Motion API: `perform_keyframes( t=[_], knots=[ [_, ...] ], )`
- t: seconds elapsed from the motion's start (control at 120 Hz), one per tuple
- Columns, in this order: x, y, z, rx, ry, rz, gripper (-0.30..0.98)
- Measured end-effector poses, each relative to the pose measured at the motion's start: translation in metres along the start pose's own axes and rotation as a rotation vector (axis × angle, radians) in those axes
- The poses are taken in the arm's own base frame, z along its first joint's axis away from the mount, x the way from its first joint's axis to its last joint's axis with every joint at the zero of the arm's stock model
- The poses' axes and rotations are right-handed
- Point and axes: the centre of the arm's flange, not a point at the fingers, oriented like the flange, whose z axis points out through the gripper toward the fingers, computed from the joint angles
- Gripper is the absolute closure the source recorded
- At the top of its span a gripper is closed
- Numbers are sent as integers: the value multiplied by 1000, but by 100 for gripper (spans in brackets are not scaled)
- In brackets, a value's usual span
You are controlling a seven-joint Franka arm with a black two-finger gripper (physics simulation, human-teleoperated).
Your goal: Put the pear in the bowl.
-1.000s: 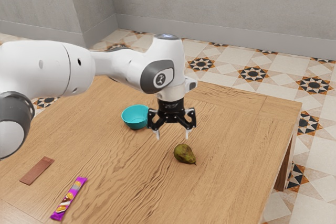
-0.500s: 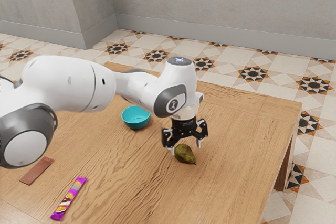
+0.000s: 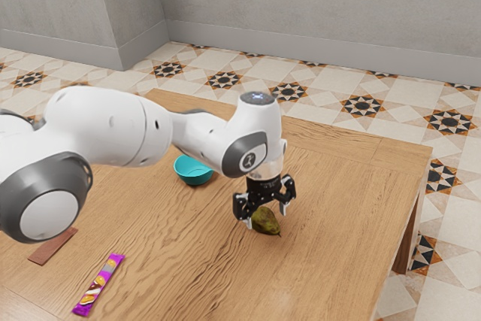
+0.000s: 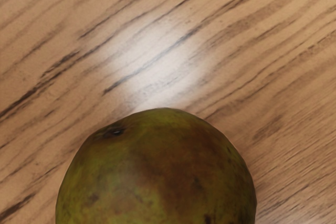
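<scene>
Over the bare wood of the table (image 3: 342,204), the black gripper (image 3: 266,217) is hanging low and pointing down, its two pale-tipped fingers standing apart. Gripper state: released — the fingers are straddling the pear (image 3: 266,222) and are not clenching it. Whether either fingertip is brushing the skin, I cannot tell.

Specimen: the pear, mottled green and brown, is lying on its side on the tabletop, outside the bowl. Its stem end is pointing toward the exterior view's lower right. In the wrist view, the pear is showing as a large rounded form close under my hand, a small dark pit (image 4: 116,131) marking its skin. Wood grain is running past it, and a white patch of glare (image 4: 157,64) is lighting the wood beside it.

Receptacle: the turquoise bowl (image 3: 193,173) is sitting upright on the same table, toward the exterior view's left from the pear and well apart from it. The white arm (image 3: 113,125) is overlapping part of its rim in that view.

Other items: a purple wrapped bar (image 3: 98,285) is lying flat near the exterior view's lower edge — a flat reddish-brown bar (image 3: 52,247) is resting farther to that view's left, near the arm's rounded joint.
</scene>
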Motion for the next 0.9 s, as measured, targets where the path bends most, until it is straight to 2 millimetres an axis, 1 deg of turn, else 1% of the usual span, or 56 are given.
perform_keyframes(
  t=[0.183,0.333,0.467,0.675,0.733,0.9],
  knots=[
    [3,-1,4,3,0,-31,5],
    [5,-1,4,2,2,-50,16],
    [10,-3,9,9,1,-69,23],
    [13,-4,9,9,1,-84,26],
    [12,-4,5,4,1,-86,27],
    [8,-5,-15,-19,4,-86,29]
  ],
)
